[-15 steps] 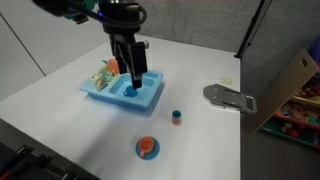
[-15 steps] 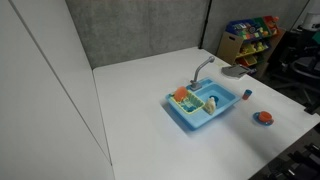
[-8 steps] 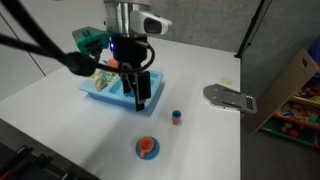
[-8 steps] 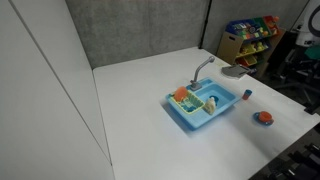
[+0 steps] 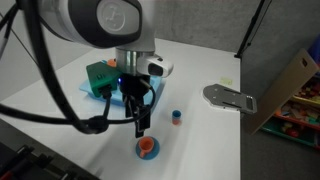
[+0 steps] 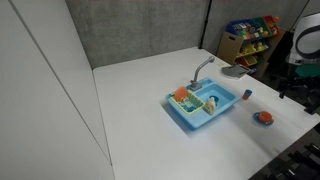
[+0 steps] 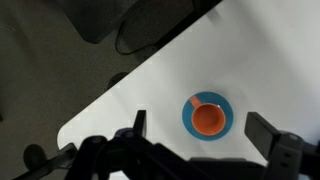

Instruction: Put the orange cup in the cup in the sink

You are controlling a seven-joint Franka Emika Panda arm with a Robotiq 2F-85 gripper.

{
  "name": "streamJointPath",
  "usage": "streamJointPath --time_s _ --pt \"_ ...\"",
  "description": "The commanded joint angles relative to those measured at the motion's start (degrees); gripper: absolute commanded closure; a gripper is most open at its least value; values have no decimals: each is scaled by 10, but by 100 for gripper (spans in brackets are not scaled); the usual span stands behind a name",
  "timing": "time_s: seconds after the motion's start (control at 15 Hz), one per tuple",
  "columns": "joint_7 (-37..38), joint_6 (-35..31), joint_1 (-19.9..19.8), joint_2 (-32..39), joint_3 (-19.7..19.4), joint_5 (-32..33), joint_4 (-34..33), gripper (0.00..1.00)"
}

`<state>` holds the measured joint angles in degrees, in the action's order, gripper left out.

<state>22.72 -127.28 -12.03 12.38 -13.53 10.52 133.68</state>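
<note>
Hovering over the table, gripper (image 5: 141,126) is wide open and empty; in the wrist view both fingers (image 7: 138,122) stand well apart w/ nothing between them but the target below. Not touching anything yet.

Orange cup (image 7: 208,120) sits upright, mouth up, on a blue saucer (image 7: 188,110), out on the bare white table (image 6: 130,110), well apart from the sink (image 6: 190,118). In an exterior view the cup (image 5: 147,147) is just below the fingertips, a touch toward the camera. In the wrist view it lies between the fingers, somewhat nearer the right-hand one in the picture, so approx lined up but not centred.

Key relation: cup is straight down from the gripper. It's round, so no long axis to match; wrist angle matters little. Next move, IMO: small sideways trim, then descend and close on the rim or wall.

The sink lies beyond the arm from the cup, so a lift and carry across follows. Sink holds a few items; which is the receiving cup is too small to tell. A small blue-and-orange thing (image 5: 176,118) stands near the cup, clear of the descent.
</note>
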Motion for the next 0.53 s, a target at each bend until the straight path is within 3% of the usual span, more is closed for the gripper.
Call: streamJointPath --time_s 0.0,0.13,0.47 --pt "28 -22 7 28 -17 4 -2 0" --pt "16 -5 7 24 -14 -22 -4 0" --pt "10 -17 10 34 -18 -9 -1 0"
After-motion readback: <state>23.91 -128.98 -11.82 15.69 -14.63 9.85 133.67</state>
